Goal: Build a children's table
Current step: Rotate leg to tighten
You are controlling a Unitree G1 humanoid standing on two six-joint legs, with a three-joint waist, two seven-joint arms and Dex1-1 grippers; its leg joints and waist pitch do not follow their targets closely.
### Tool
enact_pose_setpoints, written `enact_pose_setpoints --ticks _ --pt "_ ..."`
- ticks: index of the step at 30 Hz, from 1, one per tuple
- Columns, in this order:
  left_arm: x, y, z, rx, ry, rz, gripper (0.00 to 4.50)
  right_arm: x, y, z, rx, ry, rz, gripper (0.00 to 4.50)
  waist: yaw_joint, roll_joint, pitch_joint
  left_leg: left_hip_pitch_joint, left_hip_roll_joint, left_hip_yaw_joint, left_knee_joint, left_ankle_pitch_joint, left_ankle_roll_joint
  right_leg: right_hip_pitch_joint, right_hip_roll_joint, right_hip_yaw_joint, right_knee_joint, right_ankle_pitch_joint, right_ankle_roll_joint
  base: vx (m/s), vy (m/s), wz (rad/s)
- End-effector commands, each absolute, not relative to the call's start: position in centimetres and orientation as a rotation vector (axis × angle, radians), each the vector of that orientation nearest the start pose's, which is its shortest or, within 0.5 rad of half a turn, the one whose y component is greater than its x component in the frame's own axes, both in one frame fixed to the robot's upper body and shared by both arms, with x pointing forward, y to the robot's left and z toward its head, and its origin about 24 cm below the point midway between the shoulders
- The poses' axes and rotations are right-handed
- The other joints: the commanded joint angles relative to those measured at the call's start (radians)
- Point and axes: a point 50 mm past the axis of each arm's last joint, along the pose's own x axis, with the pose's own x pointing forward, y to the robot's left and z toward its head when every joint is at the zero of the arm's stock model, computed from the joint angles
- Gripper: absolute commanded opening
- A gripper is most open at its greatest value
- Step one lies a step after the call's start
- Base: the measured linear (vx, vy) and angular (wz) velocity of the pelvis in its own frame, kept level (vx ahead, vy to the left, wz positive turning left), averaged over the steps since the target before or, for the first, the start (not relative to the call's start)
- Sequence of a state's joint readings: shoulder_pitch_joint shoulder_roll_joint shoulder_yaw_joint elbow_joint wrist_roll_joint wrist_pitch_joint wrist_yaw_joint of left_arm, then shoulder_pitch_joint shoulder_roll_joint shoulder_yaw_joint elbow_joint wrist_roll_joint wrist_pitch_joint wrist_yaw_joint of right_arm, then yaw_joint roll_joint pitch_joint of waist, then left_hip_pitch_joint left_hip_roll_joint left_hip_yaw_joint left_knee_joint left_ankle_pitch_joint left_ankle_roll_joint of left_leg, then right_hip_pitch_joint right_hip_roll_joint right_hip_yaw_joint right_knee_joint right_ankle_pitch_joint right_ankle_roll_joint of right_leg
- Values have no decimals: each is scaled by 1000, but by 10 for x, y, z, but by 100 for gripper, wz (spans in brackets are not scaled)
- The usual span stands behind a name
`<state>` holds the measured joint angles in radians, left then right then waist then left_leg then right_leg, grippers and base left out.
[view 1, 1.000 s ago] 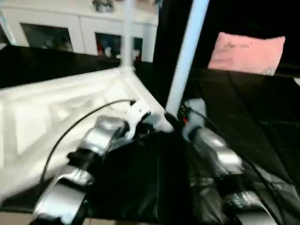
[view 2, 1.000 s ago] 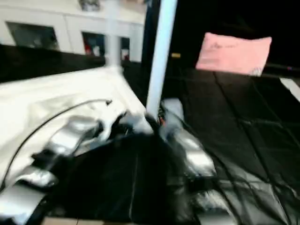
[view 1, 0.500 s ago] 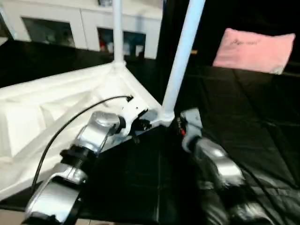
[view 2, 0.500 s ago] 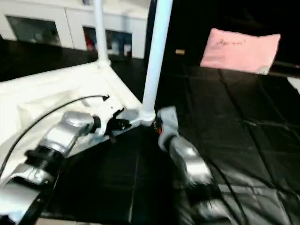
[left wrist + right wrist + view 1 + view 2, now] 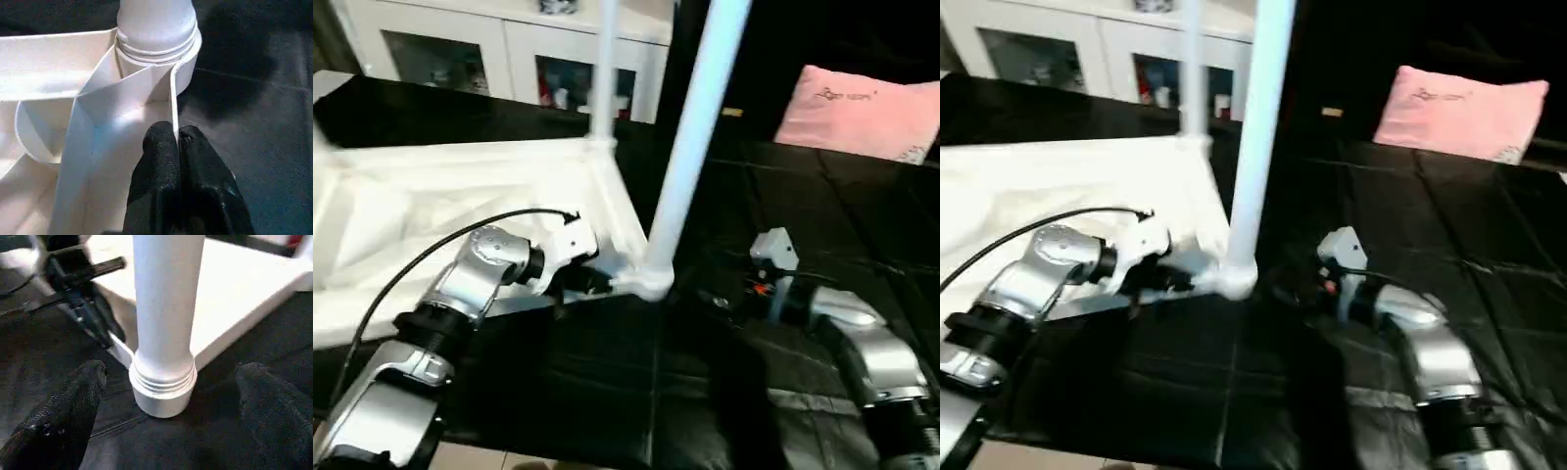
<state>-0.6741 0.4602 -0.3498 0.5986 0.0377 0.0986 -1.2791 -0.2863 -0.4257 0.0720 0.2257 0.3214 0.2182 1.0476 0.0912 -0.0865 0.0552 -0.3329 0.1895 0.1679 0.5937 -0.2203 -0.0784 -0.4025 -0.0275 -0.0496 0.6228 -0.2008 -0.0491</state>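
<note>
Left gripper (image 5: pixel 176 142) pinches the tabletop (image 5: pixel 431 211) rim, right gripper (image 5: pixel 166 396) wide beside the seated leg (image 5: pixel 690 147); brace firmly.

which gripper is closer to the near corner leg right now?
Left. The left gripper pinches the tabletop rim right beside the leg; the right gripper is open, off it.
</note>
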Motion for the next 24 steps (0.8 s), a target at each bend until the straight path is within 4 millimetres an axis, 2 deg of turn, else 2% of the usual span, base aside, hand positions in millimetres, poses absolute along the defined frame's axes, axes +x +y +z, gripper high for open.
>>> enact_pose_setpoints --ticks 1,5,9,13,14,15,19,22,23,24 --pt "321 139 70 581 521 -1482 0 279 -168 69 -36 221 1168 448 -5 13 -59 -4 45 -7 -60 -47 63 64 -108 60 -73 -99 -182 0 0 0" --pt "317 138 71 601 521 -1558 0 280 -164 69 -66 245 1243 448 -5 7 -60 -7 43 -7 -59 -45 53 67 -108 60 -72 -109 -179 0 0 0" --pt "312 135 74 604 509 -1627 0 283 -162 69 -88 269 1304 448 -3 10 -60 -7 44 -8 -60 -39 48 67 -109 59 -72 -116 -181 0 0 0" --pt "309 133 77 605 501 -1667 0 286 -159 69 -112 294 1361 448 -1 6 -63 -6 45 -6 -58 -28 51 66 -109 58 -65 -76 -199 0 0 0" --pt "308 133 77 606 501 -1671 0 287 -159 69 -118 298 1368 448 0 7 -61 -6 44 -6 -58 -24 52 66 -108 58 -66 -72 -198 0 0 0" --pt "307 132 77 608 502 -1684 0 289 -156 68 -133 304 1378 448 -1 3 -63 -6 45 -6 -57 -23 53 67 -109 57 -64 -71 -199 0 0 0" --pt "304 131 76 610 504 -1708 0 292 -150 67 -149 304 1415 448 1 4 -62 -7 45 -5 -57 -22 50 67 -111 58 -65 -88 -194 0 0 0" --pt "303 131 76 608 504 -1715 0 290 -147 66 -124 315 1465 419 2 4 -63 -8 45 -5 -56 -18 56 68 -109 57 -63 -74 -195 0 0 0" --pt "301 131 76 609 505 -1722 0 288 -144 62 -104 345 1516 411 3 -2 -62 -9 46 -6 -56 -16 59 68 -109 56 -62 -79 -192 0 0 0" --pt "301 131 76 609 505 -1722 0 288 -144 62 -104 345 1516 408 2 0 -62 -10 46 -6 -56 -20 59 68 -111 55 -62 -89 -193 0 0 0"
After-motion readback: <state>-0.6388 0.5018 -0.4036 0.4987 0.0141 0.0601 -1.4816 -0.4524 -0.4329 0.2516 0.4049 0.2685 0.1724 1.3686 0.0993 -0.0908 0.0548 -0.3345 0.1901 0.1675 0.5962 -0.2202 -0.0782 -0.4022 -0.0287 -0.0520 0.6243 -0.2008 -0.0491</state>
